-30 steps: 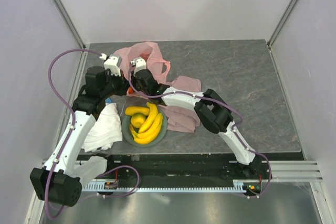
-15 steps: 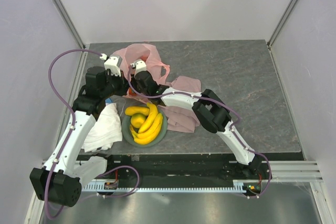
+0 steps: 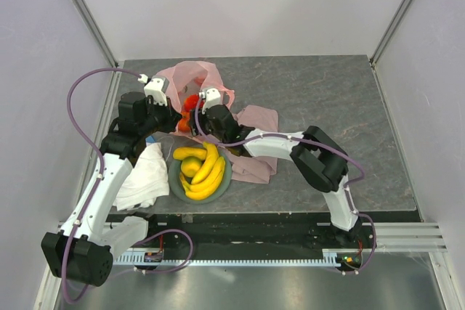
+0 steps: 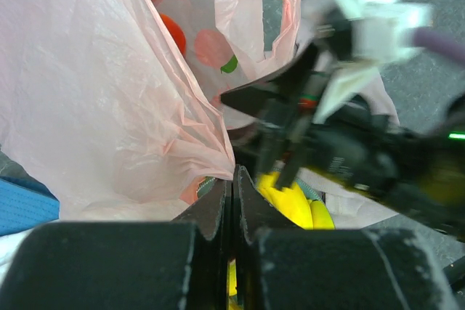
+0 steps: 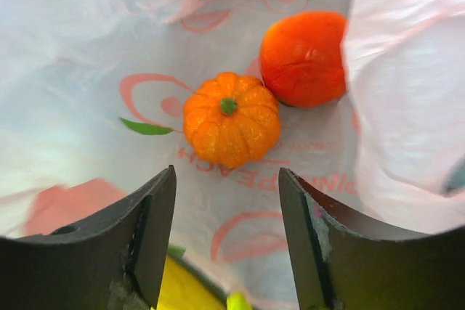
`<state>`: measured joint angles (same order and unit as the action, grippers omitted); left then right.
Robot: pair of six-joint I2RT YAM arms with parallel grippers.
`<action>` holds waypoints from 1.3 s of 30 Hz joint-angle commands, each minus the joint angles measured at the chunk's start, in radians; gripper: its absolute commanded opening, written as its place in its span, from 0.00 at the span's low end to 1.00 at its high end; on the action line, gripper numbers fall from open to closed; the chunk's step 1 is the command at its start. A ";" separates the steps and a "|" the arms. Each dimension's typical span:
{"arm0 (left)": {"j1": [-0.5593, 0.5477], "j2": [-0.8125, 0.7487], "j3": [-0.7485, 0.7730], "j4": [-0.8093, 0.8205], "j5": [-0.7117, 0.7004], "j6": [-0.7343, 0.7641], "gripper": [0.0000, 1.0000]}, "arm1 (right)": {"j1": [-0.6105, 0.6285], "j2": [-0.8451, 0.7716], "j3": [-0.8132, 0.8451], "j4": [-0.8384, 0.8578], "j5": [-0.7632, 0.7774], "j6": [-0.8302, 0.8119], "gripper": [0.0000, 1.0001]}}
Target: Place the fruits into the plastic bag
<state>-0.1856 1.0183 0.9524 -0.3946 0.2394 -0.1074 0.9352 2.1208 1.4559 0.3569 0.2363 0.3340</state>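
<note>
The pale-pink plastic bag (image 3: 195, 74) lies at the back left, and my left gripper (image 3: 173, 112) is shut on its edge (image 4: 207, 152). The left gripper (image 4: 232, 176) holds that edge up. Inside the bag (image 5: 87, 49) lie an orange tangerine (image 5: 231, 128) and a red round fruit (image 5: 304, 57), touching each other. My right gripper (image 5: 227, 173) hangs open just short of the tangerine, nothing between its fingers. From above it (image 3: 197, 117) is at the bag's mouth. The bananas (image 3: 209, 168), a yellow oblong fruit (image 3: 190, 152) and a small green-yellow fruit (image 3: 190, 167) rest on the grey-green plate (image 3: 227, 172).
A dusty-pink cloth (image 3: 251, 161) lies right of the plate under my right forearm. A white cloth (image 3: 142, 176) lies left of the plate, with a blue object (image 4: 25, 205) beside it. My right arm (image 4: 349, 143) crosses close in front of the left wrist.
My right gripper has opened and moved toward the tangerine in the bag beside the red fruit. The left gripper keeps its hold.
</note>
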 commanded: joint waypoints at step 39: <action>-0.005 -0.006 -0.006 0.039 -0.003 -0.017 0.01 | 0.166 -0.124 0.113 -0.725 0.301 0.203 0.74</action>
<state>-0.1867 1.0187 0.9485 -0.3946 0.2379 -0.1074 1.1015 1.9755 1.5021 -0.2993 0.5179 0.4995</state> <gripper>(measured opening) 0.030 0.748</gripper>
